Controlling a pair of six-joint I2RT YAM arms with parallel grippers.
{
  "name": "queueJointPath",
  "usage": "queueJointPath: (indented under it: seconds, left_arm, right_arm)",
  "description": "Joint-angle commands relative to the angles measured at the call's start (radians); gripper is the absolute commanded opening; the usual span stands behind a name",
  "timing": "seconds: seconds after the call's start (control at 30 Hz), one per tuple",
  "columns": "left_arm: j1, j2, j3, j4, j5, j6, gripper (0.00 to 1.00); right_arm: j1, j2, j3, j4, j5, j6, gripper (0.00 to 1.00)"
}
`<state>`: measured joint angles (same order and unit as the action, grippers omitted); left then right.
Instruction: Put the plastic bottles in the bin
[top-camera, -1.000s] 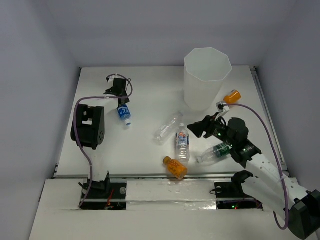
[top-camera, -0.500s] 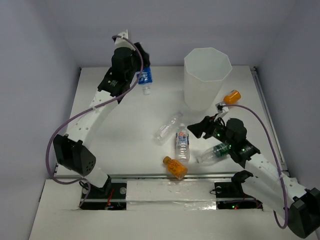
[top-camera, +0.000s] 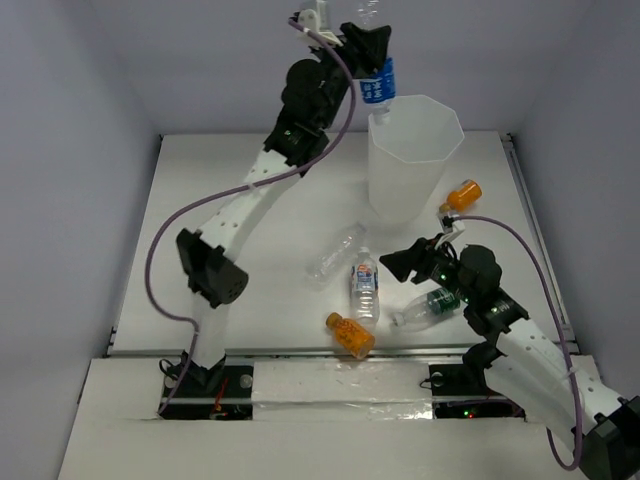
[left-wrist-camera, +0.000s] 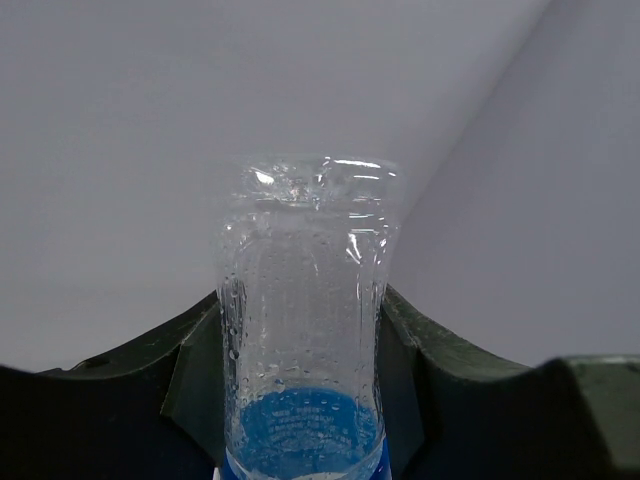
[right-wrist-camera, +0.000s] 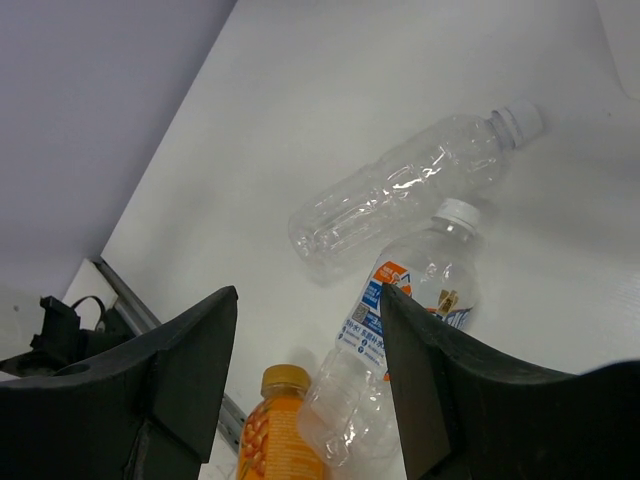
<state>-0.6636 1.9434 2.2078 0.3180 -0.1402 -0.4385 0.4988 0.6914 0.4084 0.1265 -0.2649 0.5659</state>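
Note:
My left gripper (top-camera: 372, 52) is raised high and shut on a clear blue-labelled bottle (top-camera: 377, 88), which hangs cap-down over the left rim of the tall white bin (top-camera: 405, 190). In the left wrist view the bottle (left-wrist-camera: 305, 330) stands between both fingers (left-wrist-camera: 190, 370). My right gripper (top-camera: 396, 262) is open and low over the table, empty (right-wrist-camera: 305, 300). Ahead of it lie a plain clear bottle (right-wrist-camera: 400, 195), a blue-labelled bottle (right-wrist-camera: 400, 330) and an orange bottle (right-wrist-camera: 280, 430). A green-labelled bottle (top-camera: 432, 305) lies beside the right arm. Another orange bottle (top-camera: 463, 193) rests right of the bin.
The table's near edge has a metal rail (right-wrist-camera: 130, 300) close to the orange bottle (top-camera: 349, 335). Grey walls enclose the white table (top-camera: 230, 270) on three sides. The left arm's cable (top-camera: 165, 250) loops over the table's left side.
The left arm has swung up and right, carrying the blue-labelled bottle from the far left of the table to above the bin's rim. The right gripper has shifted only slightly.

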Motion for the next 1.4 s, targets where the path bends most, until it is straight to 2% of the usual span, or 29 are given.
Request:
queueJointPath:
  seconds: [0.0,0.07,0.23,0.37,0.47,0.5,0.6,0.63,0.67,0.7,0.83,0.93,0.97,1.03,1.07,1.1,1.17,1.2,1.23,1.27,1.3,1.33,1.37]
  left_arm:
    - [-0.033,0.168,0.194,0.075,-0.010,0.004,0.16]
    - [-0.033,0.251,0.283,0.108,-0.009,-0.022,0.16]
    - [-0.042,0.322,0.279,0.303,-0.053,0.000,0.17]
    - [-0.051,0.399,0.291,0.348,-0.041,0.024,0.18]
    - [-0.051,0.423,0.274,0.354,-0.018,0.032,0.25]
    - [-0.051,0.424,0.267,0.360,-0.016,0.041,0.33]
    - [-0.060,0.414,0.237,0.365,-0.009,0.058,0.49]
    - [-0.060,0.407,0.227,0.365,-0.007,0.069,0.60]
    - [-0.060,0.394,0.224,0.365,-0.003,0.075,0.66]
    - [-0.060,0.379,0.222,0.359,0.005,0.090,0.79]
    - [-0.070,0.336,0.222,0.334,0.034,0.109,0.96]
    - [-0.070,0.269,0.182,0.314,0.057,0.136,0.99]
    - [-0.079,0.220,0.164,0.306,0.057,0.145,0.99]
    - [-0.079,0.157,0.068,0.296,0.059,0.175,0.99]
    - [-0.079,0.078,0.025,0.293,0.056,0.185,0.99]
    - [-0.088,0.034,-0.031,0.296,0.056,0.202,0.99]
    - [-0.088,-0.134,-0.254,0.325,0.059,0.201,0.90]
    - [-0.097,-0.191,-0.346,0.363,0.059,0.195,0.84]
    - [-0.097,-0.254,-0.531,0.377,0.060,0.175,0.63]
    - [-0.097,-0.379,-0.622,0.412,0.038,0.159,0.54]
    - [-0.108,-0.438,-0.723,0.429,0.028,0.144,0.37]
    - [-0.117,-0.499,-0.911,0.446,0.024,0.117,0.30]
    - [-0.129,-0.605,-0.995,0.455,0.007,0.098,0.26]
  right_arm:
    - [0.006,-0.024,-0.013,0.002,0.004,0.011,0.65]
    - [0.006,-0.038,-0.019,0.005,-0.002,0.012,0.65]
    - [0.006,-0.064,-0.025,0.001,-0.013,0.006,0.65]
    - [0.006,-0.063,-0.034,0.028,-0.031,0.014,0.65]
    - [0.006,-0.059,-0.037,0.039,-0.022,0.015,0.65]
    - [0.006,-0.059,-0.037,0.039,-0.016,0.015,0.65]
    - [0.006,-0.062,-0.028,0.027,0.015,0.011,0.65]
    - [0.006,-0.066,-0.025,0.024,0.026,0.011,0.65]
    - [0.006,-0.069,-0.020,0.015,0.036,0.009,0.65]
    - [0.006,-0.070,-0.011,0.003,0.058,0.006,0.65]
    - [0.006,-0.070,0.036,-0.031,0.096,0.011,0.63]
    - [0.006,-0.073,0.087,-0.022,0.110,0.038,0.59]
    - [0.006,-0.075,0.099,-0.036,0.125,0.040,0.59]
    - [0.006,-0.082,0.125,-0.060,0.223,0.060,0.48]
    - [0.006,-0.089,0.132,-0.086,0.258,0.065,0.41]
    - [0.006,-0.101,0.135,-0.100,0.315,0.089,0.28]
    - [0.006,-0.110,0.147,-0.122,0.444,0.115,0.20]
    - [0.006,-0.112,0.153,-0.157,0.485,0.135,0.13]
    - [0.006,-0.115,0.168,-0.172,0.569,0.143,0.11]
    - [0.006,-0.115,0.174,-0.197,0.613,0.147,0.08]
    - [0.006,-0.115,0.176,-0.209,0.662,0.161,0.06]
    - [-0.011,-0.110,0.179,-0.220,0.737,0.167,0.05]
    - [-0.046,-0.104,0.182,-0.241,0.760,0.176,0.03]
